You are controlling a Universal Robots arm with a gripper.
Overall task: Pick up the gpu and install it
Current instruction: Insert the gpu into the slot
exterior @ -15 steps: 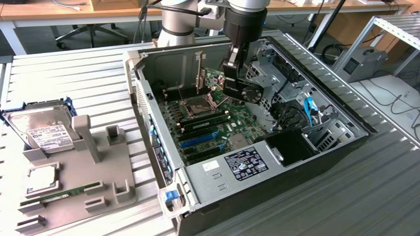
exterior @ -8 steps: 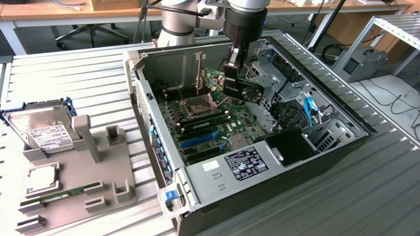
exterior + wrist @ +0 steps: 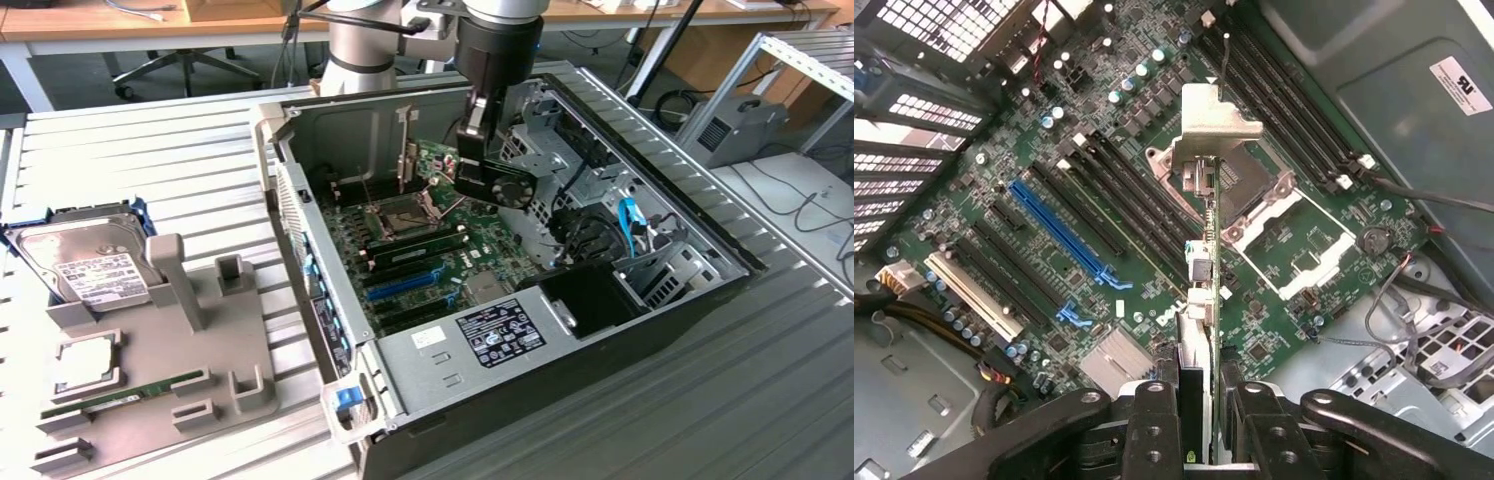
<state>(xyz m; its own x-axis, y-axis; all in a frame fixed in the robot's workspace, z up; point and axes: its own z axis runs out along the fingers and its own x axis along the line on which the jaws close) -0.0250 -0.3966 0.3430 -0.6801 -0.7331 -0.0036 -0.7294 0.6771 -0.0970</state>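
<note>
The gpu [image 3: 511,187] hangs inside the open computer case, above the motherboard [image 3: 441,250]. It is a green card with a black round fan and a silver end bracket [image 3: 404,150]. My gripper [image 3: 477,178] comes down from above and is shut on the card's upper edge. In the wrist view the gpu [image 3: 1206,290] stands edge-on between my black fingers [image 3: 1154,430], with its bracket [image 3: 1219,115] at the far end. The card hovers over the CPU socket [image 3: 1279,215], apart from the blue slot [image 3: 1064,230] and not seated in any slot.
The case walls [image 3: 601,330] and a drive cage [image 3: 561,150] close in around the card, with blue cables [image 3: 627,225] at the exterior view's right. A grey holder [image 3: 174,350] on the exterior view's left carries a hard drive [image 3: 87,270] and a memory stick [image 3: 127,393].
</note>
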